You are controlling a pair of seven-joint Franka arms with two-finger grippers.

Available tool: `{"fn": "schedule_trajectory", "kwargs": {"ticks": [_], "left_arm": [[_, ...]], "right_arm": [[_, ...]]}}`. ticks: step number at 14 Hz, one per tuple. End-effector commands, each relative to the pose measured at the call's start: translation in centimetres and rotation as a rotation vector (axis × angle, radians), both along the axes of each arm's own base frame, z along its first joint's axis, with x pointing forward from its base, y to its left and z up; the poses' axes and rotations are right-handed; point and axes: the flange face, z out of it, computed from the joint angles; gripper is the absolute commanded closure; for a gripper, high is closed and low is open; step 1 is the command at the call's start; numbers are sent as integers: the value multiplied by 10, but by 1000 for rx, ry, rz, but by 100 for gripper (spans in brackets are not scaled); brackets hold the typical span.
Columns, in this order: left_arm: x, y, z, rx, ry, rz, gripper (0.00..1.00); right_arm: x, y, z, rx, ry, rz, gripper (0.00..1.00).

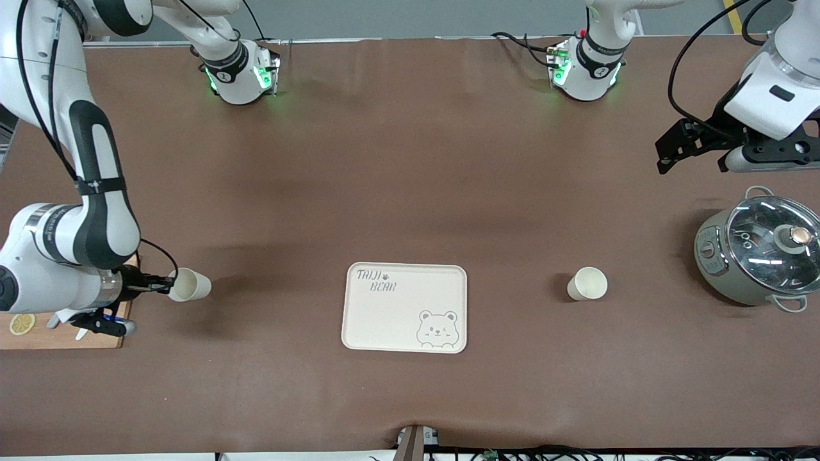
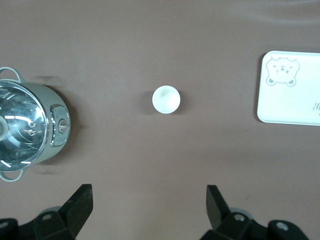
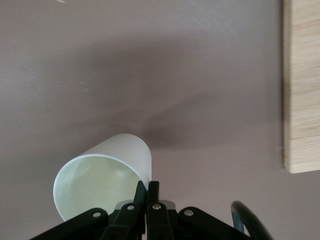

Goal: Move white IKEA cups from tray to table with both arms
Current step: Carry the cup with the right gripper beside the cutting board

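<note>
At the lower left of the front view, the right gripper (image 1: 168, 282) is pinching the rim of one white cup (image 1: 189, 285), its two black fingers (image 3: 146, 192) closing together on the wall at the cup's mouth so that the cup is tilting, mouth toward the wrist, over the bare brown table (image 1: 410, 160) just beside a wooden board (image 1: 64, 336). A lemon slice (image 1: 22, 324) is lying on that board, which is being cut off by the frame edge and partly hidden by the arm. The second cup (image 1: 587, 283) is standing upright on the table at right of centre in the front view, between the bear tray (image 1: 405, 307) and the lidded pot (image 1: 759, 256), apart from both. The left gripper (image 1: 695, 144) is hovering at the upper right of the front view, above the pot's end of the table, its fingers (image 2: 80, 202) spreading wide apart and gripping nothing; in its wrist view the cup (image 2: 166, 99) is showing well clear of them. The tray is lying empty at the centre.
</note>
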Motion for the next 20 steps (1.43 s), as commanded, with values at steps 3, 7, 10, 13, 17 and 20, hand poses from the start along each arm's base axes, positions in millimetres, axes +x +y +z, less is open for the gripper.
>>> {"fn": "schedule_trajectory", "kwargs": {"ticks": [3, 7, 10, 13, 17, 20], "left_arm": [[-15, 28, 8, 5, -6, -20, 0], [-15, 35, 17, 1, -24, -8, 0], [-15, 35, 18, 0, -26, 6, 0], [-14, 31, 18, -1, -26, 6, 0], [-14, 34, 21, -1, -27, -11, 0], [-12, 32, 16, 0, -17, 10, 0]], "right_arm": [[-46, -35, 2, 15, -46, 75, 100], [-83, -54, -23, -16, -124, 80, 100], [-93, -55, -20, -19, -122, 78, 100], [-98, -69, -27, -39, -107, 82, 90], [-99, -77, -25, -38, -103, 88, 7], [-96, -85, -18, -38, -112, 93, 0]]}}
